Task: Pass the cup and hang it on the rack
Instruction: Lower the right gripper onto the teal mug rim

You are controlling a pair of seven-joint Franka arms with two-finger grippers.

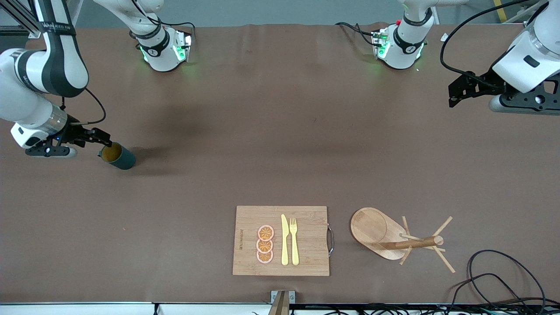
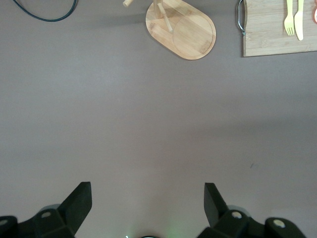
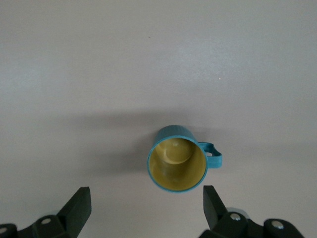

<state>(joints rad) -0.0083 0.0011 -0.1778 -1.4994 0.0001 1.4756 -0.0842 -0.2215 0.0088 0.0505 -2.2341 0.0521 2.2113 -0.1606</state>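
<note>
The cup stands upright on the brown table toward the right arm's end, dark teal outside and yellow-ochre inside. In the right wrist view the cup shows its open mouth and its small handle. My right gripper is open and hovers well above the cup; in its own view the gripper has the cup ahead of the fingers, not between them. The rack, a light wooden mug tree on an oval base, stands near the front camera. My left gripper is open, empty and waits high over the left arm's end of the table.
A bamboo cutting board with a yellow knife, a fork and three orange slices lies beside the rack, toward the right arm's end. Rack and board show in the left wrist view. Black cables lie nearer the camera than the rack.
</note>
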